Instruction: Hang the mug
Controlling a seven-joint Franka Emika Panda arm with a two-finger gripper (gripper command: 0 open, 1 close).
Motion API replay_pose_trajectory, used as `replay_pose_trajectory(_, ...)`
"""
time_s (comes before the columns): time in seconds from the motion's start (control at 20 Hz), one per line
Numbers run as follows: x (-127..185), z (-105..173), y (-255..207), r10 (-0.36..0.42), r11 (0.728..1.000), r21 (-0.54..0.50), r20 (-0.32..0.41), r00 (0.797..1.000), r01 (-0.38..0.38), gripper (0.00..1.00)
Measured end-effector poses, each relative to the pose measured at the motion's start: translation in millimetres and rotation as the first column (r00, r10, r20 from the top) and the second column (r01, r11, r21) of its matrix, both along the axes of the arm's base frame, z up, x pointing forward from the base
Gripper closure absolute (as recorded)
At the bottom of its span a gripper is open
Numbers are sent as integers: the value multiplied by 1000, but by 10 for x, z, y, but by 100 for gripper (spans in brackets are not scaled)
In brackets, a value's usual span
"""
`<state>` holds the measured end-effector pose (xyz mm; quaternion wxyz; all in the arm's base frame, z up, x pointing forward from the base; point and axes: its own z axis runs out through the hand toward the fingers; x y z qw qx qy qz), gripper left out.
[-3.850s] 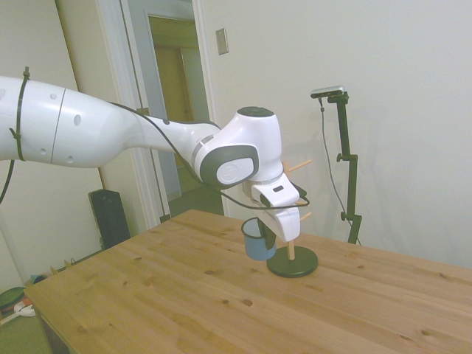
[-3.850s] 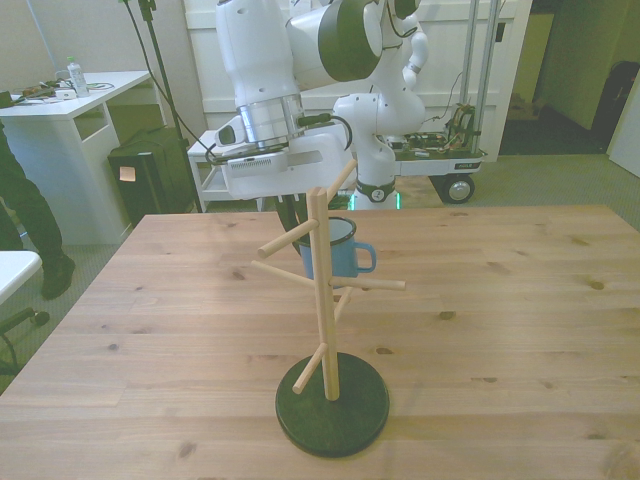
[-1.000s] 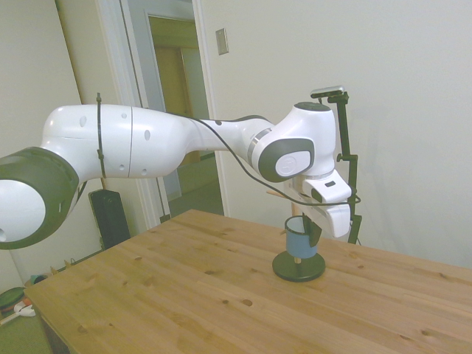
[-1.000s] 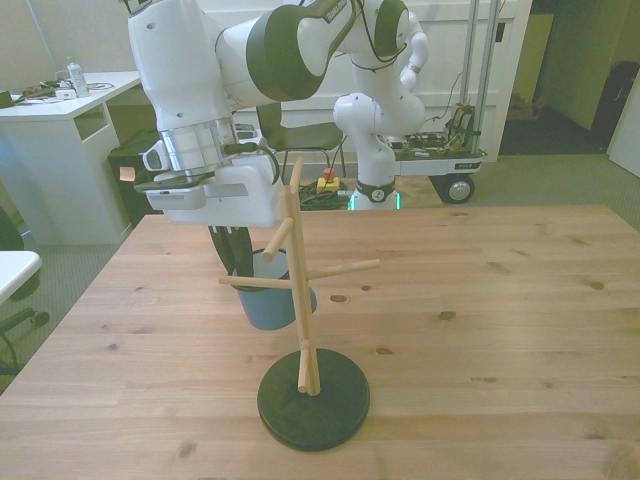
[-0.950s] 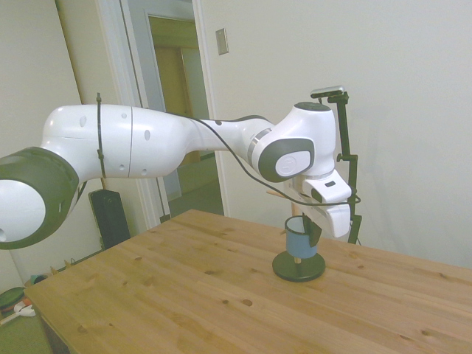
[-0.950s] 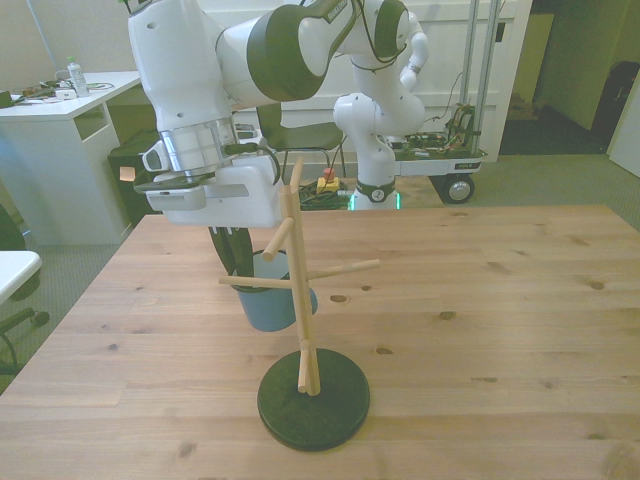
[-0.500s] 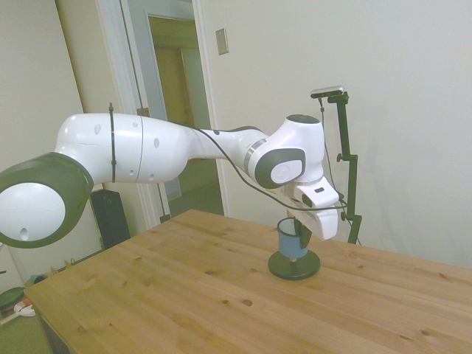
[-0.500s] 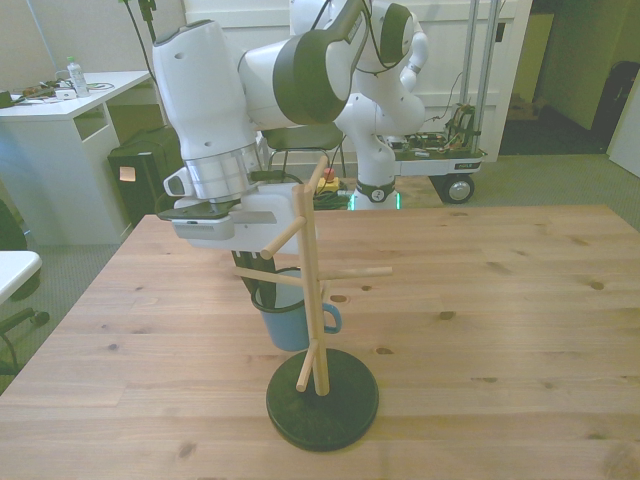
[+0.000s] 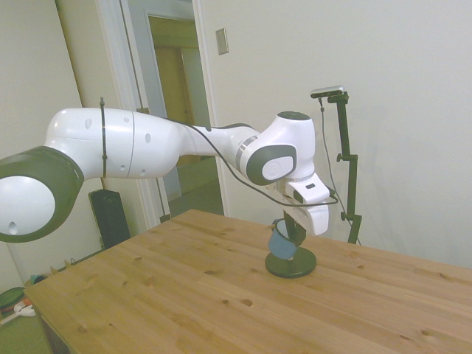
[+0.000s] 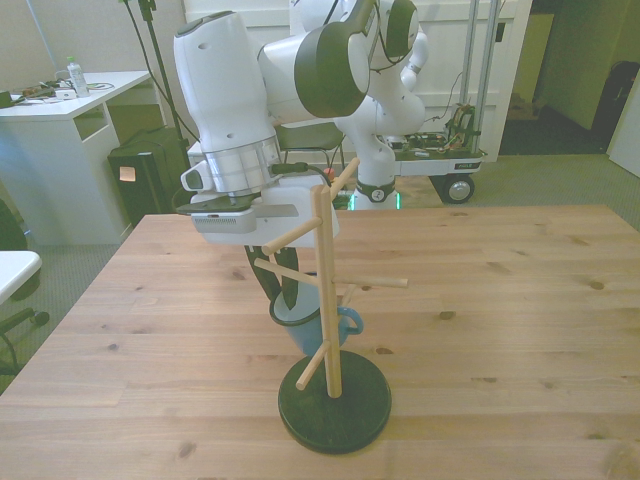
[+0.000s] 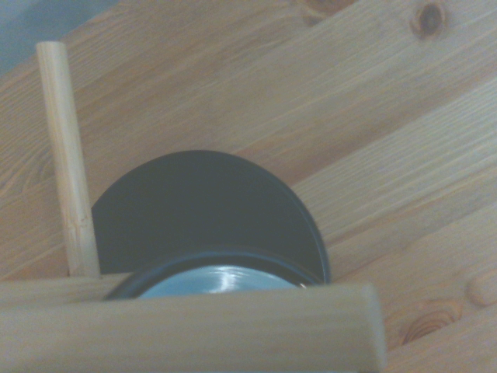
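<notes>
Light-blue enamel, the mug (image 10: pixel 318 335) hangs low in the fingers (image 10: pixel 283 292), which pinch its rim, just behind the wooden mug tree's (image 10: pixel 328 300) post and above its dark round base (image 10: pixel 335 412). In the front view its handle (image 10: pixel 349 322) points toward 3 o'clock, just under the peg (image 10: pixel 375 283) reaching the same way. Hanging, I judge, depends on raising that handle loop over a peg tip.
</notes>
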<state>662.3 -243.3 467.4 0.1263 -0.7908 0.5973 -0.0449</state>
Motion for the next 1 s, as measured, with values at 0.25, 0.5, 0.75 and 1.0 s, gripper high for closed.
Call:
replay_pose_trajectory(0.25,-67,40,17,-4,1000,2,8,1000,4,0)
replay_pose_trajectory(0.5,-132,51,37,-7,1000,4,12,1000,7,0)
replay_pose_trajectory(0.75,-243,3,200,7,1000,1,20,1000,-7,0)
replay_pose_trajectory(1.0,-596,-117,572,57,998,-26,30,998,-56,0)
